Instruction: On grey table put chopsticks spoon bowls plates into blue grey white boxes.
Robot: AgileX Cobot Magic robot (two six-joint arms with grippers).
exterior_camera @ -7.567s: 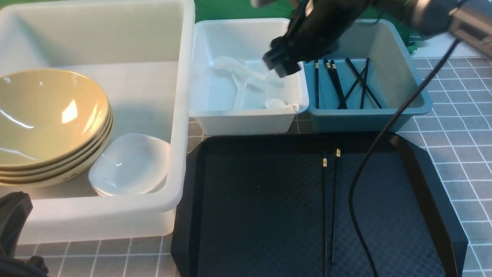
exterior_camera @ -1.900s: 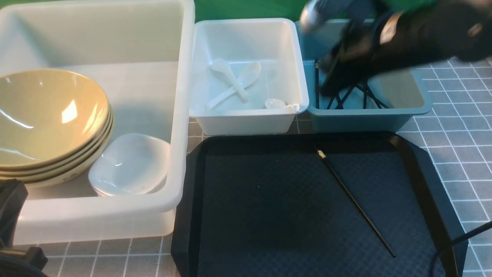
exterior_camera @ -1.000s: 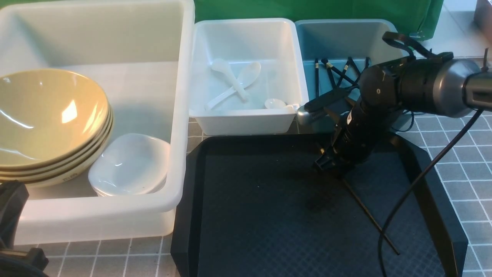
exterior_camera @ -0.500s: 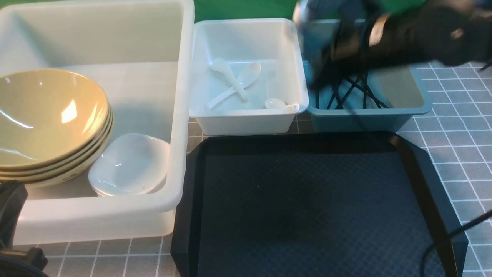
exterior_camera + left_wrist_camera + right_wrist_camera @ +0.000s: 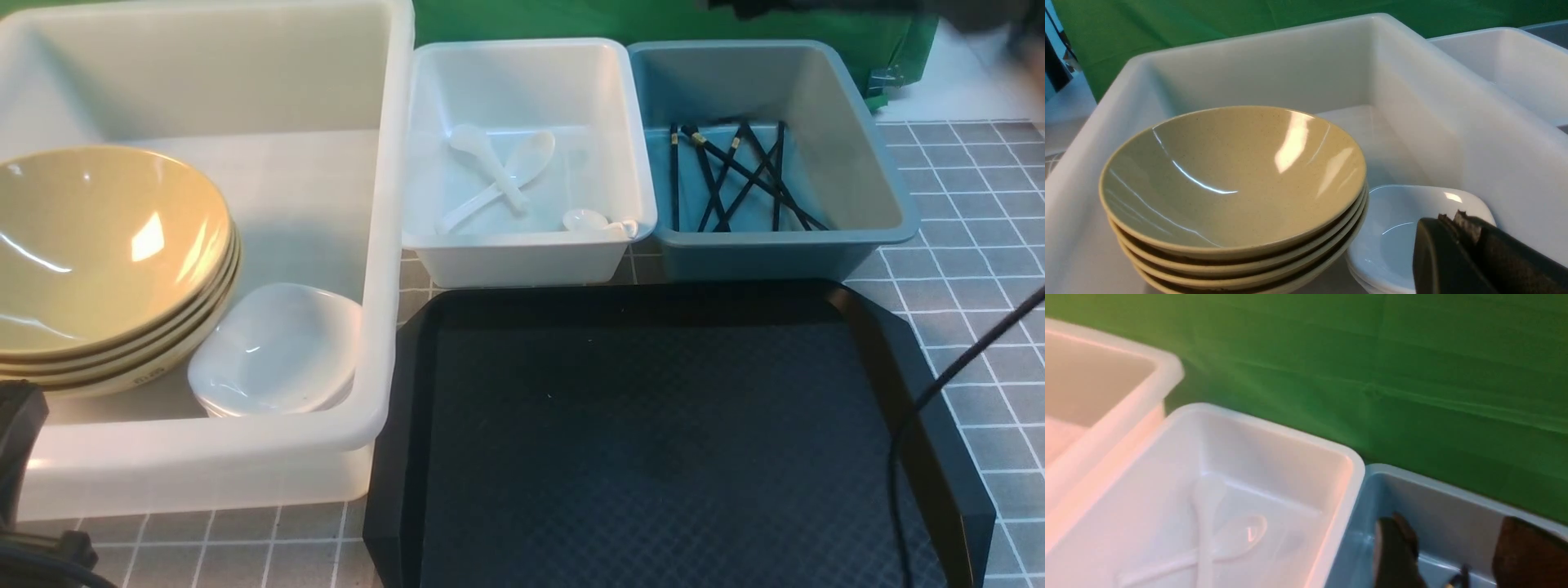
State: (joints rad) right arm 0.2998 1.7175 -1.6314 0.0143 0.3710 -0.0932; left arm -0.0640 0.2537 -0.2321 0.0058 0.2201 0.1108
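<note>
Right gripper [image 5: 1453, 555] hanging with jaws spread, empty, above blue-grey box [image 5: 849, 188]. Last chopstick, on black tray [image 5: 922, 408] moments ago, now lying below jaws among chopsticks [image 5: 735, 175] in that box. Tray showing nothing left; sorting looking finished. Left gripper [image 5: 1457, 245] resting clenched beside bowls [image 5: 1229, 179]. No readable writing.

No readable text anywhere. Only a small dark mark on the outer wall of the lowest of the bowls [image 5: 147, 377], too blurred to make out. No labels, brands or numbers elsewhere.
</note>
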